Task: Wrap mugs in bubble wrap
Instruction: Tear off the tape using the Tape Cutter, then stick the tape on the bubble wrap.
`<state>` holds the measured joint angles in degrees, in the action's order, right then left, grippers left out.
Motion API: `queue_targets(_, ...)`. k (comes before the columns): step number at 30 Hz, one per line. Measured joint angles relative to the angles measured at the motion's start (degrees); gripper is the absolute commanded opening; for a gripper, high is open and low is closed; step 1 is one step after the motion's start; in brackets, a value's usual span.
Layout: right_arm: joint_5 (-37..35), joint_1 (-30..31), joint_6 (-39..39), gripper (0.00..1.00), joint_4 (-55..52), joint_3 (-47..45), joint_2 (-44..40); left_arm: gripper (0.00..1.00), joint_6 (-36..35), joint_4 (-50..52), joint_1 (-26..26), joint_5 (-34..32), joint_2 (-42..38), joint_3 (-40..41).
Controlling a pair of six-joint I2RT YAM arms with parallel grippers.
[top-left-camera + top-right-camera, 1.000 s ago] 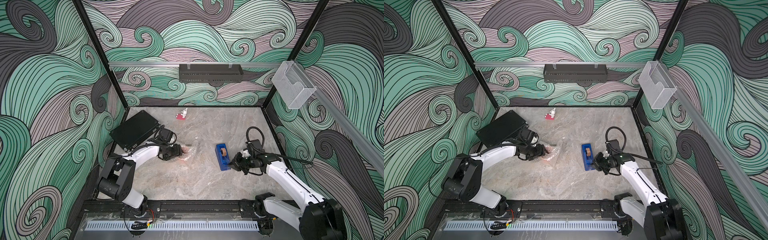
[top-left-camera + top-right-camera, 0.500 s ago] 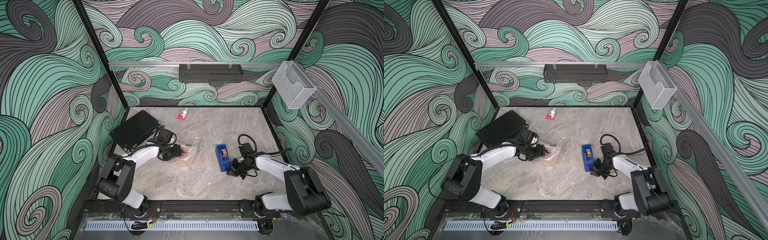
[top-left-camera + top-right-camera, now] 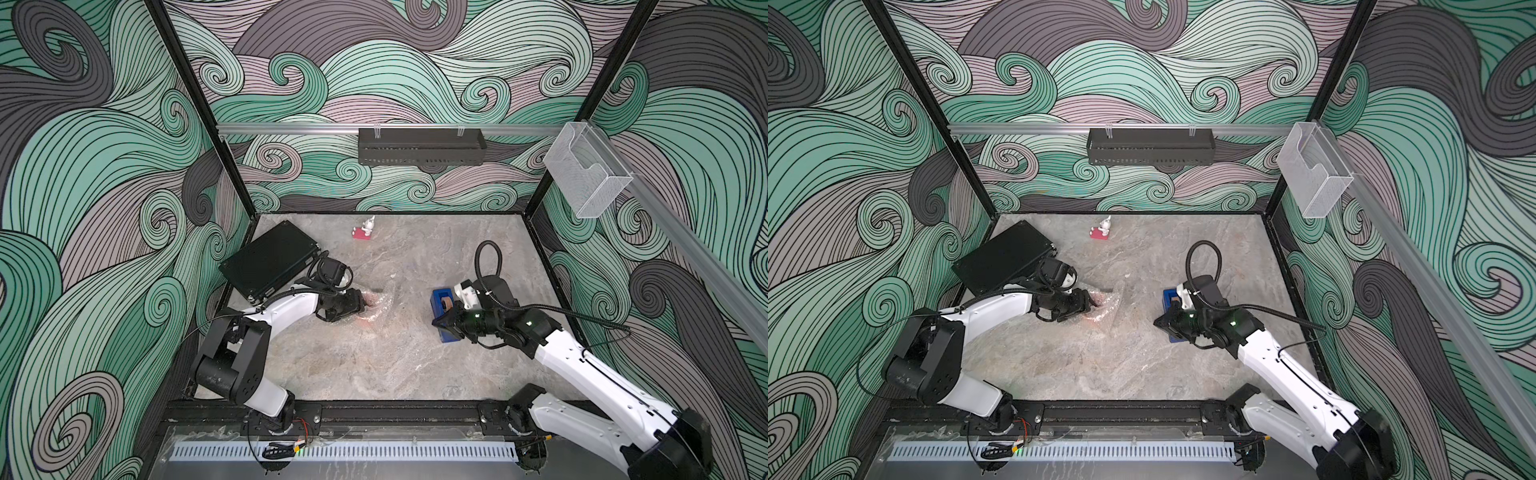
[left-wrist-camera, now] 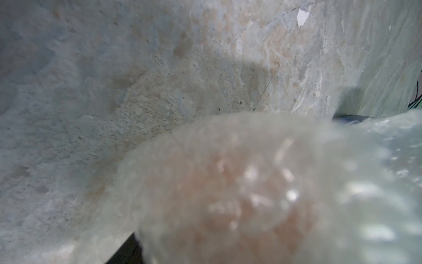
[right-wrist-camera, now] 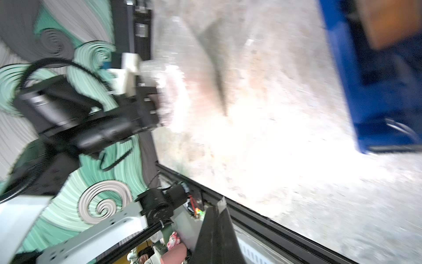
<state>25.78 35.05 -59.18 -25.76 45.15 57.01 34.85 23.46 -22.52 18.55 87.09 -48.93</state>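
The salmon-orange mug (image 3: 370,300) (image 3: 1100,297) lies left of the table's middle, bundled in the clear bubble wrap (image 3: 384,308) (image 3: 1113,305). My left gripper (image 3: 360,305) (image 3: 1090,305) is part open around this bundle. In the left wrist view the mug (image 4: 239,201) shows blurred and pink through the bubble wrap (image 4: 376,182), filling the space at the jaws. My right gripper (image 3: 436,322) (image 3: 1156,322) (image 5: 219,201) is shut and hangs over the near end of the blue tape dispenser (image 3: 441,297) (image 3: 1170,296) (image 5: 374,91), pointing left. A small pale tab sits at its tip.
A black case (image 3: 270,259) lies at the back left, close behind my left wrist. A red-and-white figurine (image 3: 365,230) stands near the back wall. A black shelf (image 3: 422,146) and a clear holder (image 3: 586,174) hang on the walls.
My right arm has swung from the right of the tape dispenser, dipped toward the front, and now reaches over the dispenser's near end. The left arm and the bundle have not moved.
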Motion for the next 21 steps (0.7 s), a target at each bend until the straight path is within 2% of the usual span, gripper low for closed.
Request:
queue_targets(4, -0.70, 3.72, -4.24, 0.00, 13.14, 2.93, 7.61, 0.69, 0.26, 0.02, 0.00, 0.00, -0.09, 0.00)
queue_targets(8, -2.05, 6.95, -6.88, 0.00, 21.11, 7.69, 20.06, 0.69, 0.39, 0.57, -0.02, 0.02, -0.74, 0.00)
queue_targets(14, -4.04, 11.17, -10.86, 0.00, 29.18, 13.16, 31.95, 0.69, 0.63, 0.83, -0.02, 0.20, -1.64, 0.57)
queue_targets(21, -4.79, 13.00, -14.80, 0.00, 34.25, 16.39, 40.37, 0.69, 0.76, 0.55, -0.02, 0.44, -2.69, 1.55)
